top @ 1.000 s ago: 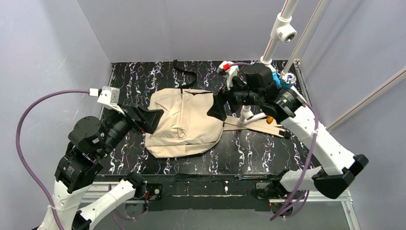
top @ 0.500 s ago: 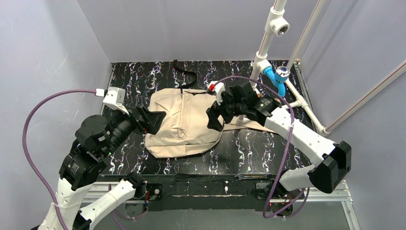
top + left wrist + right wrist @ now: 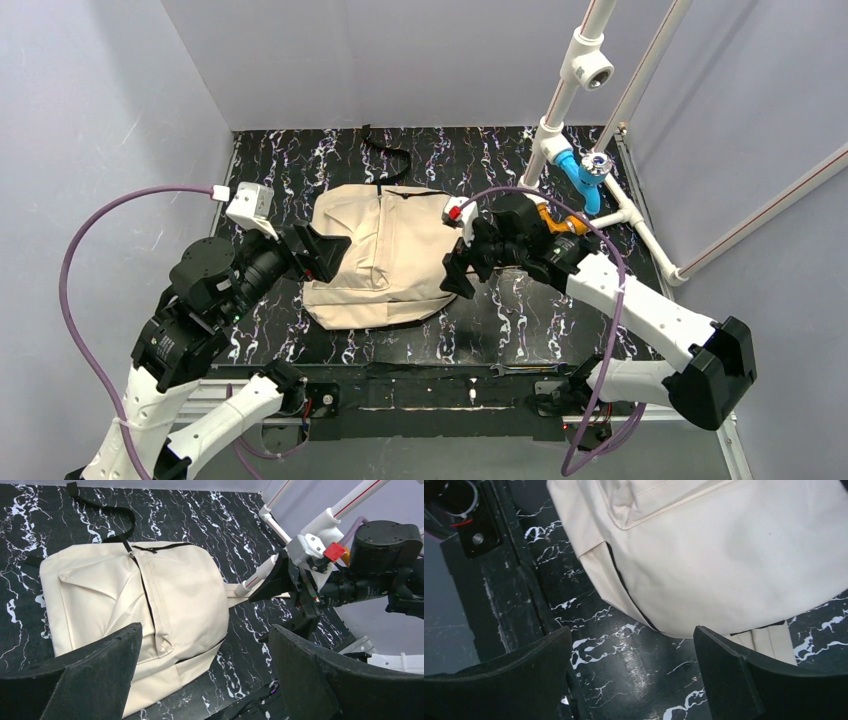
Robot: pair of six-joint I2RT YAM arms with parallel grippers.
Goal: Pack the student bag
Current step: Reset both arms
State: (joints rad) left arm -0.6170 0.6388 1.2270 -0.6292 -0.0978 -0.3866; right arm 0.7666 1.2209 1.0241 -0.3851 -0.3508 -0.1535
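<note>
The student bag (image 3: 385, 255) lies flat mid-worktop (image 3: 530, 325), its black top loop (image 3: 395, 157) toward the far wall, with the left fingers (image 3: 90, 672) spread wide and empty by its left edge and the right fingers (image 3: 736, 677) likewise wide apart, holding nothing, at its right edge.

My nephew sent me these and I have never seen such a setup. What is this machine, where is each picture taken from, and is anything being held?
These are two robot arms bolted at the near edge of a black marbled table. The wide picture comes from a fixed camera above and behind them. The other two come from a camera on each wrist, so the dark shapes at the bottom are that arm's own fingers. A beige student bag lies flat on the table. The left gripper and right gripper are open, one at each side of the bag, holding nothing.
</note>
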